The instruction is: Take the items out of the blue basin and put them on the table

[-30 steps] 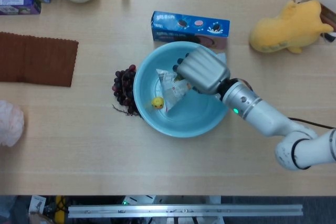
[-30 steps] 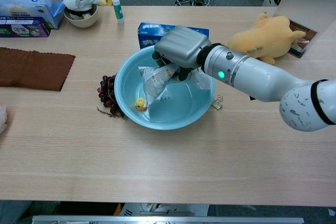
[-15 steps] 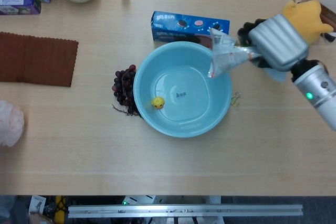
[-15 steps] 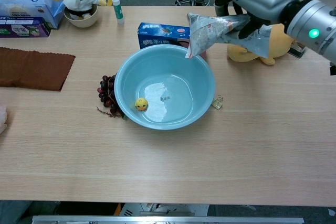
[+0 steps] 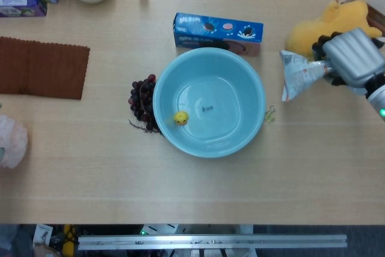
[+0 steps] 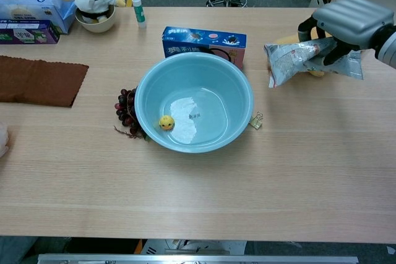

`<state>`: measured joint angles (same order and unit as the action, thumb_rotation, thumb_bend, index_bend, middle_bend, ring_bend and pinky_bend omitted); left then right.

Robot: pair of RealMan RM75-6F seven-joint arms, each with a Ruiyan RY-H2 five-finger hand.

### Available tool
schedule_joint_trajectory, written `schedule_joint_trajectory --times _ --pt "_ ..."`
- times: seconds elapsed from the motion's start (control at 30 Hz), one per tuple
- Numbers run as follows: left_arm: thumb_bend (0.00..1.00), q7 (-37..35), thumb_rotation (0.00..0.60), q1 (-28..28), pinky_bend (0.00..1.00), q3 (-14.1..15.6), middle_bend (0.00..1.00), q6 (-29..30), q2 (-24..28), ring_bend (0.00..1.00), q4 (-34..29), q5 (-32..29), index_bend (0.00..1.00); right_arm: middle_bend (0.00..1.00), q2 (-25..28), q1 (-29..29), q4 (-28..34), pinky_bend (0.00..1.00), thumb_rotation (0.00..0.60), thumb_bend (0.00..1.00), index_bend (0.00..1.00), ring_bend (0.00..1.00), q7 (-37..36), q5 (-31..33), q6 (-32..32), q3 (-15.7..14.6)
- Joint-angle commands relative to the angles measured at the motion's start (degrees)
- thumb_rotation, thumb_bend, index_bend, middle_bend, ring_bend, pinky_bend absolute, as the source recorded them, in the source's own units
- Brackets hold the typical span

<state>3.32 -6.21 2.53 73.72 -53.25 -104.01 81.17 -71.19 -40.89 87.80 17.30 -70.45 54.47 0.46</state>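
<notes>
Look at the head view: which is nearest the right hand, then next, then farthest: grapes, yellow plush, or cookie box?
From the right hand:
1. Yellow plush, right behind it.
2. Cookie box, behind the basin.
3. Grapes, at the basin's left.

Open tabletop (image 5: 198,191): broad bare strip in front of the blue basin (image 5: 209,102). Obstructions: grapes (image 5: 142,100) touching basin's left rim; cookie box (image 5: 218,30) just behind it; binder clip (image 5: 270,113) at its right rim; yellow plush (image 5: 328,28) far right, behind the right hand (image 5: 354,57) and its packet (image 5: 299,72)
</notes>
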Motion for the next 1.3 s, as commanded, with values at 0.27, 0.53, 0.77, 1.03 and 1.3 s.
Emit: schedule_joint_trajectory --times 0.27,0.53,0.77,1.03,1.3 --pt "0.27 0.3 0.600 0.0 0.33 -0.1 0.25 0.2 0.1 0.23 -0.3 -0.2 0.19 0.18 -0.3 -0.8 -0.3 0.41 0.600 0.33 0.04 0.17 2.0 1.5 -5.4 -0.5" --pt "0.27 0.5 0.600 0.0 0.33 -0.2 0.25 0.3 0.1 0.23 -0.3 -0.6 0.19 0.19 3.1 -1.5 6.1 0.39 0.600 0.34 0.03 0.15 -10.6 -6.4 -5.7 2.1" --pt "0.27 0.1 0.600 0.4 0.33 -0.1 0.25 0.9 0.4 0.23 -0.4 -0.5 0.19 0.25 5.3 -5.7 11.3 0.39 0.600 0.59 0.10 0.15 -13.5 -11.7 -9.7 3.8" --pt "0.27 -0.8 0.600 1.1 0.33 0.2 0.25 1.6 0.9 0.23 -0.4 -0.2 0.19 0.29 2.8 -10.8 13.6 0.40 0.600 0.99 0.16 0.18 -10.1 -10.7 -15.6 5.3" --pt "0.27 -1.4 0.600 1.4 0.33 0.3 0.25 2.0 1.1 0.23 -0.2 0.3 0.19 0.35 -3.3 -16.9 11.4 0.41 0.600 1.00 0.18 0.22 -0.2 -1.7 -21.4 6.1"
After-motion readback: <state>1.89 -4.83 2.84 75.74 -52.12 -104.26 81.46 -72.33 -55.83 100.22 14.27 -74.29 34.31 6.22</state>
